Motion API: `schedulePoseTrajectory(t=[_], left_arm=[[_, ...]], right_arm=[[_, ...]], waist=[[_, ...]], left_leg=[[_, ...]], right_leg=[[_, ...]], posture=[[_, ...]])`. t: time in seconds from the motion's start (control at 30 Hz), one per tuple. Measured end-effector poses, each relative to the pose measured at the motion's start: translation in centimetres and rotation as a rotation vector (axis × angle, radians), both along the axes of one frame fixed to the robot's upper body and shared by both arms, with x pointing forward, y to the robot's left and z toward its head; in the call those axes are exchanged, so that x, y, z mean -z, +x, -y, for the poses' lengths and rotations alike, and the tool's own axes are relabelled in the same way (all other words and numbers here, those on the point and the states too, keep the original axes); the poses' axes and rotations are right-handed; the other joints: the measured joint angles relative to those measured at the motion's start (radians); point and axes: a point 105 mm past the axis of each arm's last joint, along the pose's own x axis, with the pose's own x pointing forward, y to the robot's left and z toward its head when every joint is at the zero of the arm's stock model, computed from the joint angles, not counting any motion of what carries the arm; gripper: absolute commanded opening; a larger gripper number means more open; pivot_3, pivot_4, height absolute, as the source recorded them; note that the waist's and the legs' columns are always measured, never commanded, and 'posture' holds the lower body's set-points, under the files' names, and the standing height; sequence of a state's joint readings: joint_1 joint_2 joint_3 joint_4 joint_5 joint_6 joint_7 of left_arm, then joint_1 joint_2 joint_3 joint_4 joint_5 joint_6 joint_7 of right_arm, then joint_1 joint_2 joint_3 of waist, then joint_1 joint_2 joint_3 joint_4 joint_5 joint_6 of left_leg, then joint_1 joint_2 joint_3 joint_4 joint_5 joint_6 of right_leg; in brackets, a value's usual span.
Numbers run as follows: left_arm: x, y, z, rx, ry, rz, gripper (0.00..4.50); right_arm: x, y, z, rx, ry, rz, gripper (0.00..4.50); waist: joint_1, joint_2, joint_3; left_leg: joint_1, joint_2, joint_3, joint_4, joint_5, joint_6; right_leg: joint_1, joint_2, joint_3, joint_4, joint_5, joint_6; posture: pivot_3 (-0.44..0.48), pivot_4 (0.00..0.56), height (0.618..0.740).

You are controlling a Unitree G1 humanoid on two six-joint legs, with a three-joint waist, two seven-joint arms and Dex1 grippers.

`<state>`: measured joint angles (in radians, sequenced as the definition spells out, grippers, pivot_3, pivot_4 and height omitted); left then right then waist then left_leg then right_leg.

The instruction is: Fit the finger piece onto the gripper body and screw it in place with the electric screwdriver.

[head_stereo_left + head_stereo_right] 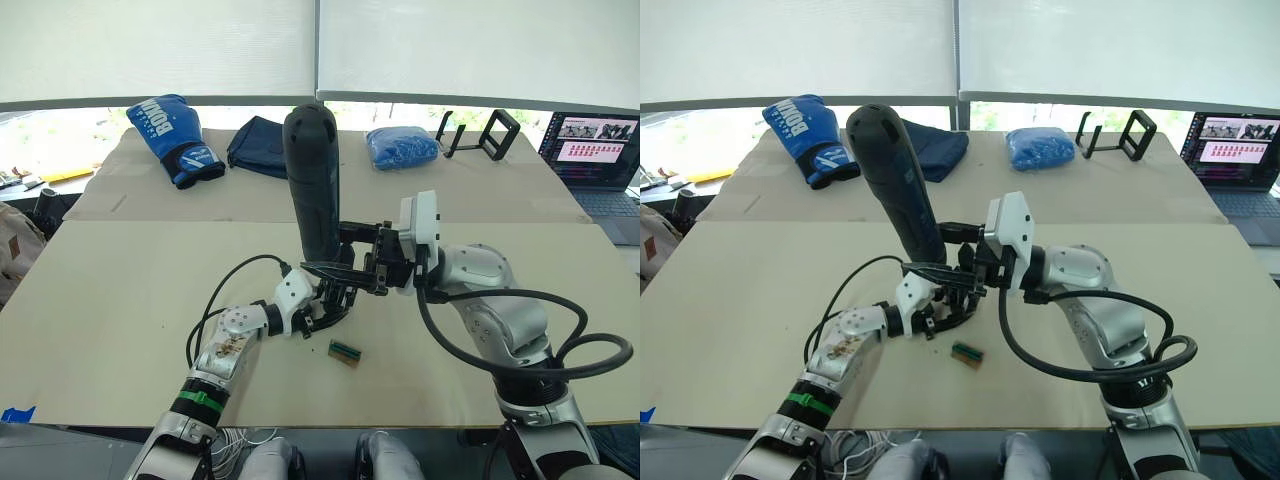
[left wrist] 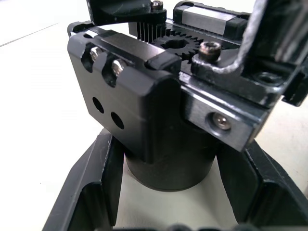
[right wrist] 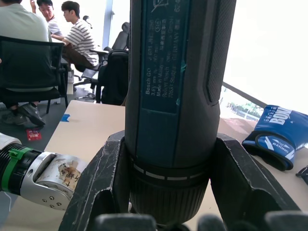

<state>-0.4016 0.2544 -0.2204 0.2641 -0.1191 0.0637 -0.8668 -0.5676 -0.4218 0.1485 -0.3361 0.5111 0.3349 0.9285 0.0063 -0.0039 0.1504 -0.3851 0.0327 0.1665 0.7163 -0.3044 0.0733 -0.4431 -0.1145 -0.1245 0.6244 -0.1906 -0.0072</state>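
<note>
The gripper body (image 2: 144, 106) stands on the table, a black assembly with a round base, a gear and silvery screws. My left gripper (image 1: 330, 305) is shut on its base, one finger (image 2: 86, 192) on each side. Right above it the electric screwdriver (image 1: 312, 170) stands nearly upright, rounded end up. My right gripper (image 1: 326, 264) is shut on its lower barrel (image 3: 173, 96), reaching in from the right. The bit is hidden behind the fingers. I cannot pick out the finger piece as a separate part.
A tiny green-and-brown block (image 1: 344, 352) lies just in front of the grippers. At the table's back are a blue boxing glove (image 1: 172, 138), a dark cloth (image 1: 258, 146), a blue bundle (image 1: 402, 147) and a black stand (image 1: 480, 135). A laptop (image 1: 592, 150) sits far right. People (image 3: 72, 33) sit beyond.
</note>
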Motion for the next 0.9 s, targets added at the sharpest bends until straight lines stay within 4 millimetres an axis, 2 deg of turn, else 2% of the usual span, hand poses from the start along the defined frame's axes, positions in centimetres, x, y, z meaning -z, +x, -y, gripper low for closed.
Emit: schedulePoseTrajectory(t=[0.9], left_arm=[[0.03, -0.09, 0.08, 0.002, -0.002, -0.001, 2.29]], right_arm=[[0.13, 0.1, -0.05, 0.01, -0.008, 0.004, 1.94]], waist=[[0.0, 0.0, 0.0]], left_leg=[[0.0, 0.0, 0.0, 0.0, 0.0, 0.0]], right_leg=[[0.0, 0.0, 0.0, 0.0, 0.0, 0.0]], posture=[[0.0, 0.15, 0.74]])
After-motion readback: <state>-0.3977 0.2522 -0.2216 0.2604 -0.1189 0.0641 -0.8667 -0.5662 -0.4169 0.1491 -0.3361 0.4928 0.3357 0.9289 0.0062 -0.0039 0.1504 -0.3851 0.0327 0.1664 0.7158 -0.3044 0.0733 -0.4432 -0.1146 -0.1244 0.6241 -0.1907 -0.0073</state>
